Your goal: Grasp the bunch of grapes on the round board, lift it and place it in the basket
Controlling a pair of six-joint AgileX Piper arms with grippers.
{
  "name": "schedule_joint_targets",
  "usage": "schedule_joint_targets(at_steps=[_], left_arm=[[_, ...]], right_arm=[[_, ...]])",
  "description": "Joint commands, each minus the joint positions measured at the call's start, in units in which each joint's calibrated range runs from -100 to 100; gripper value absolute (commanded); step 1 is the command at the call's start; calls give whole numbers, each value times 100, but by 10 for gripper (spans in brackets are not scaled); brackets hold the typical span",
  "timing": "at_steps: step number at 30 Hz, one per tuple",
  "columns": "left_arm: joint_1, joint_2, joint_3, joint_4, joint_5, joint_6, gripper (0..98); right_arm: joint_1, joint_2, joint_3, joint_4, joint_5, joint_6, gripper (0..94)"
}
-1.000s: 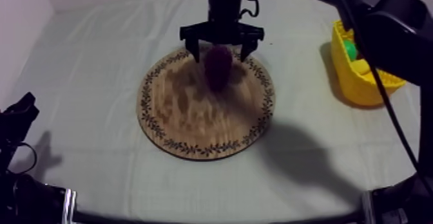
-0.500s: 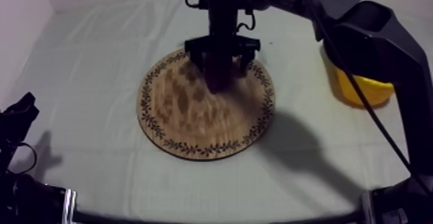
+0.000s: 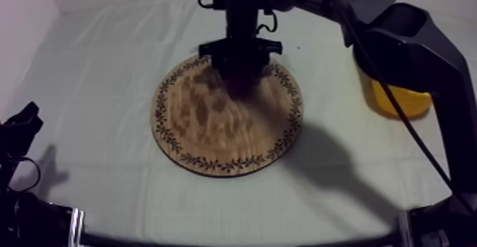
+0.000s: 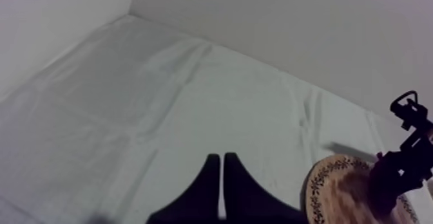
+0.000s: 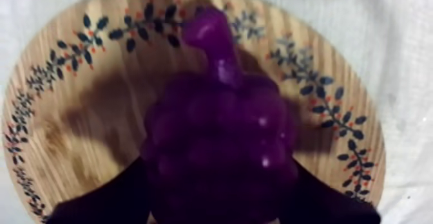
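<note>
The purple bunch of grapes (image 5: 219,111) lies on the round wooden board (image 5: 77,111), stem toward the patterned rim. My right gripper (image 5: 219,167) is down over it, closed on it, one black finger against each side. In the top view that gripper (image 3: 241,74) stands on the far part of the board (image 3: 213,136) and covers most of the bunch. The yellow basket (image 3: 403,99) sits at the table's right, partly behind my right arm. My left gripper (image 4: 222,186) is shut on nothing, low over the cloth at the left side (image 3: 21,130).
In the left wrist view the board (image 4: 335,189) and the right gripper (image 4: 401,167) lie off beyond bare cloth. The right arm (image 3: 397,30) reaches across the far right of the table. White walls close the back and left.
My right gripper has come down from above the grapes until its fingers flank the bunch, and they have drawn nearer together. The arm now hides more of the basket. The left arm is still.
</note>
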Motion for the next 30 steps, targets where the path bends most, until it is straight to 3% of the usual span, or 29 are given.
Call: schedule_joint_targets(at_steps=[1,16,30], left_arm=[[2,1,-4,3,0,2,0],[2,1,-4,3,0,2,0],[2,1,-4,3,0,2,0]], right_arm=[[10,-9,-55,44,-4,-8,393],[-81,-1388,109,183,28,185,366],[-120,-2841,1341,351,23,454,379]])
